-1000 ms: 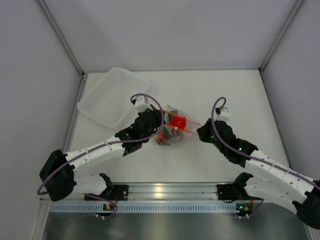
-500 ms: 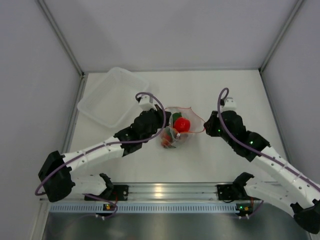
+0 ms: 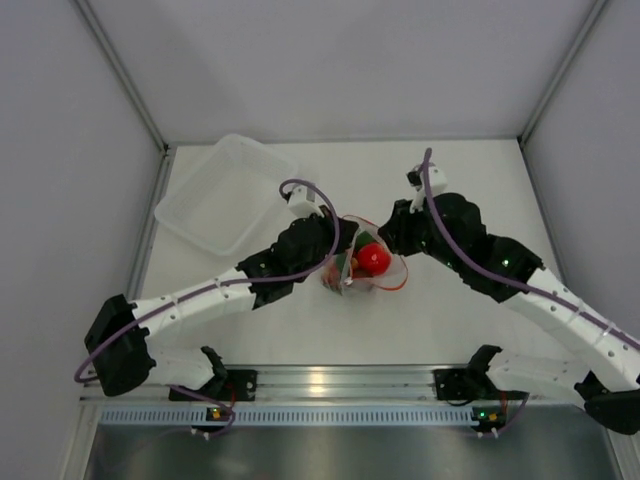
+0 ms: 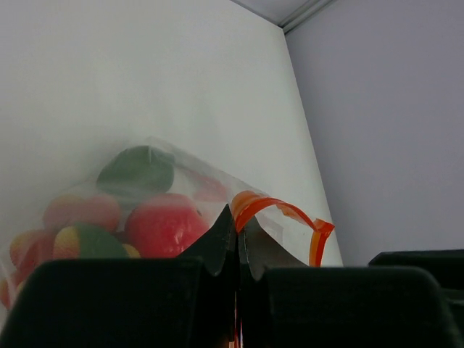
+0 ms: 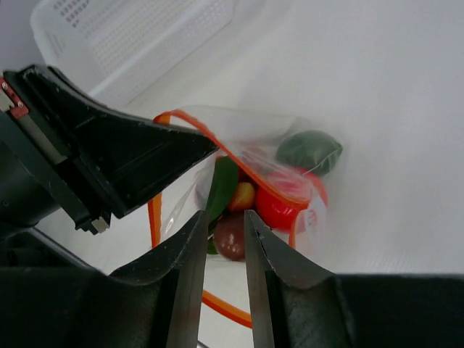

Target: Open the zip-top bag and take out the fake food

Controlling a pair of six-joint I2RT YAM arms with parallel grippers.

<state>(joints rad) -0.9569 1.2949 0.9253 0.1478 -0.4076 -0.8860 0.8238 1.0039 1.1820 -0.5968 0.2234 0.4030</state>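
Note:
The zip-top bag lies at mid-table with its orange-red zip strip parted and looping loose. My left gripper is shut on the strip's edge, with the bag just beyond. The fake food is inside the bag: a red tomato, a green ball and a dark maroon ball. My right gripper hovers at the bag's open mouth with its jaws a little apart and nothing between them. The maroon ball lies just past its tips.
A translucent rectangular tub stands at the back left, behind my left arm, and also shows in the right wrist view. White walls enclose the table on three sides. The loose strip trails under my right gripper.
My right gripper has moved left from the bag's right side to over its mouth. The strip it was stretching now hangs slack. My left gripper shifted slightly right, still holding.

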